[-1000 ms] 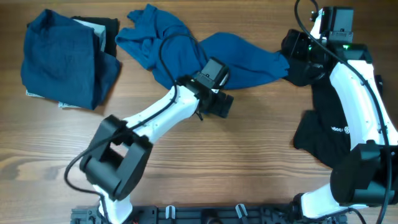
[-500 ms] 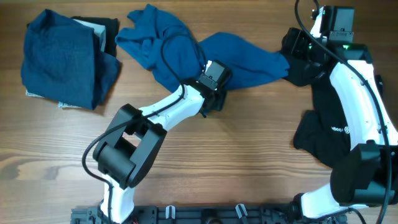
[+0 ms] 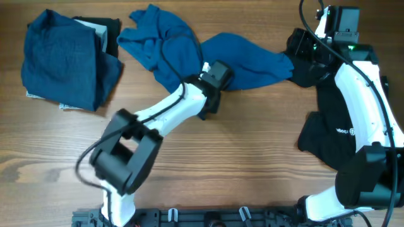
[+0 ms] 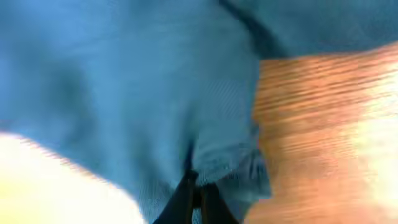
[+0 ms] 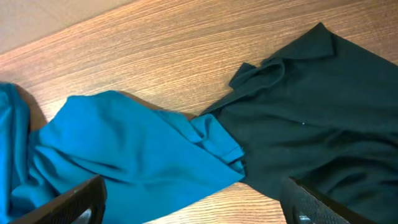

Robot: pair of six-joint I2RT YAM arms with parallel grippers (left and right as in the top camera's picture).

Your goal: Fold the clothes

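The folded stack [image 3: 63, 60] lies left, crumpled shirt [image 3: 252, 60] centre, another garment [image 3: 320, 135] right, on the table [image 3: 252, 164].

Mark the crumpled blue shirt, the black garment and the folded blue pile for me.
crumpled blue shirt [image 3: 252, 60], overhead view, right flap.
black garment [image 3: 319, 139], overhead view, lower left part.
folded blue pile [image 3: 60, 60], overhead view, top layer.

Brown wood-grain table [image 3: 252, 139] fills bkgd, evenly lit
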